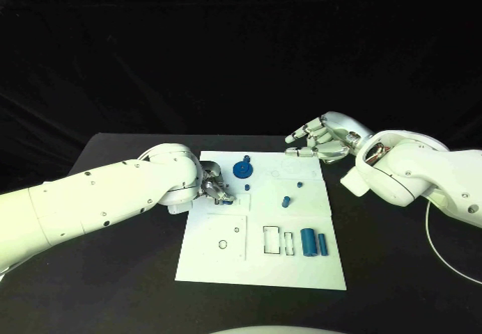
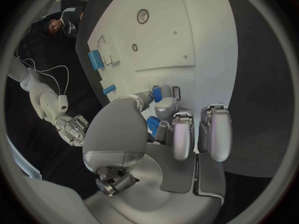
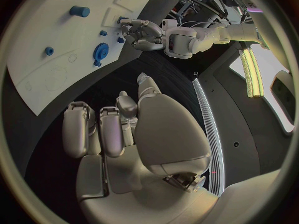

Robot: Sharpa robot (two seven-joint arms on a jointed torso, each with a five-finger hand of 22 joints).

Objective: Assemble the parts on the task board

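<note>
The white task board (image 1: 216,243) lies mid-table. My left hand (image 1: 216,188) is over its left side, fingers curled, pinching a small blue part (image 2: 152,126) between thumb and fingers, with another blue piece (image 2: 157,93) at the fingertips. A blue gear (image 1: 242,169) stands near the board's far edge, and two small blue pegs (image 1: 299,185) (image 1: 286,202) stand right of centre. Two blue cylinders (image 1: 308,241) lie side by side near the front right. My right hand (image 1: 322,142) hovers off the board's far right corner, loosely curled and holding nothing. The gear (image 3: 101,51) and left hand (image 3: 143,32) also appear in the right wrist view.
The board carries outlined rectangular slots (image 1: 272,239) and small round holes (image 1: 223,243) towards the front. Black table (image 1: 120,278) surrounds the board on every side. A white cable (image 1: 442,257) runs along the table at the right.
</note>
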